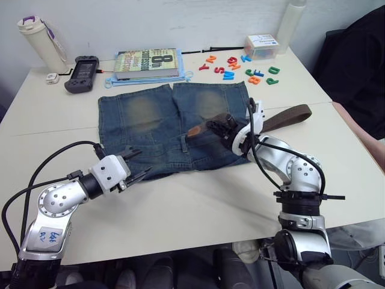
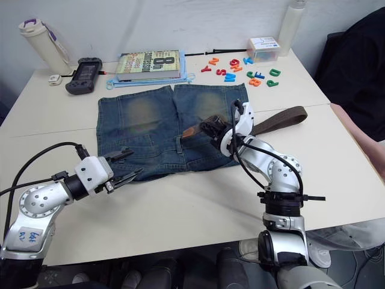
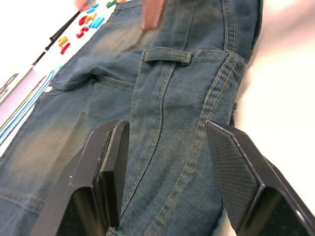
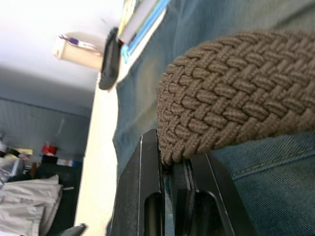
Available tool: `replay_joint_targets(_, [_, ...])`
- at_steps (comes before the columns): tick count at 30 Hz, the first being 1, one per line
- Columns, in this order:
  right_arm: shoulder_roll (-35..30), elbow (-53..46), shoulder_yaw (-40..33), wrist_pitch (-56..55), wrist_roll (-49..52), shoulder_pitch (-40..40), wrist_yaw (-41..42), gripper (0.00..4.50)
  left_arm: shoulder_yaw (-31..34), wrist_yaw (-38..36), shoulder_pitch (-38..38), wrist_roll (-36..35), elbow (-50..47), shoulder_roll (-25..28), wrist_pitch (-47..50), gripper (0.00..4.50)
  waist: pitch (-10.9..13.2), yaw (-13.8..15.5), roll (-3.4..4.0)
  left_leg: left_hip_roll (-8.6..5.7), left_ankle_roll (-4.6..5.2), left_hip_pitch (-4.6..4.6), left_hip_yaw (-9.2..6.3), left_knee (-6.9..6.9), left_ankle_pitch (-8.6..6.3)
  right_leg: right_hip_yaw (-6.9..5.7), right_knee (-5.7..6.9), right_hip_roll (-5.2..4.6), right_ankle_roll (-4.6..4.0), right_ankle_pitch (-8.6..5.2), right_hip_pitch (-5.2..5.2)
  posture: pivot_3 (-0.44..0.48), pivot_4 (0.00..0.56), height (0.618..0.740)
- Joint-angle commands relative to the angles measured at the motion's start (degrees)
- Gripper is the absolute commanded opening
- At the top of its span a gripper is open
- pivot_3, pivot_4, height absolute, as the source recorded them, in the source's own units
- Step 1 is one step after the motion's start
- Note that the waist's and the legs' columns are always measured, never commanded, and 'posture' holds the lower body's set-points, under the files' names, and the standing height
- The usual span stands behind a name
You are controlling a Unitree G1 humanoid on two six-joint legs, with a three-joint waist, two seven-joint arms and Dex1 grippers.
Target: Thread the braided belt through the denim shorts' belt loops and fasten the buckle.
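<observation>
Apparently, threading had barely begun: the right gripper was clamped on the braided belt, its tan tip over the denim shorts mid-table, short of a belt loop. The left gripper hovered, jaws apart, at the waistband. Buckling remained. A small box held unidentifiable contents.

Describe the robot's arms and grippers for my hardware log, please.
Both arms are silver metal with rounded joint housings and black cables looping alongside. The left gripper has a white block base and two black fingers; the left arm carries a handwritten white label. The right gripper also has black fingers.
</observation>
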Motion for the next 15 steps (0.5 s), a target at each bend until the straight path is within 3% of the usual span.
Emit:
replay_joint_targets(1, [0.6, 0.1, 0.5, 0.2, -2.8, 0.1, 3.3, 0.0, 4.0, 2.1, 0.5, -2.7, -3.0, 0.0, 3.7, 2.78, 0.0, 0.0, 0.0, 0.0, 0.0, 0.0, 0.0, 0.0, 0.0, 0.0, 0.0, 0.0, 0.0, 0.0, 0.0, 0.0, 0.15, 0.74])
replay_joint_targets(8, [1.1, 1.2, 0.8, 1.6, -7.5, 1.2, 6.9, 0.0, 4.7, 2.7, 1.3, -2.8, -3.3, -0.1, 4.7, 2.78, 0.0, 0.0, 0.0, 0.0, 0.0, 0.0, 0.01, 0.0, 0.0, 0.0, -0.02, 0.02, 0.0, 0.0, 0.0, 0.0, 0.15, 0.74])
replay_joint_targets(15, [5.4, 1.9, -1.2, 3.8, -4.8, 1.6, 6.8, 0.0, 4.1, 2.9, 0.9, -2.4, -2.3, 0.0, 4.2, 2.78, 0.0, -0.2, 0.0, 0.01, 0.0, 0.0, 0.01, -0.02, 0.0, 0.01, -0.02, 0.03, -0.01, 0.0, -0.02, 0.0, 0.15, 0.74])
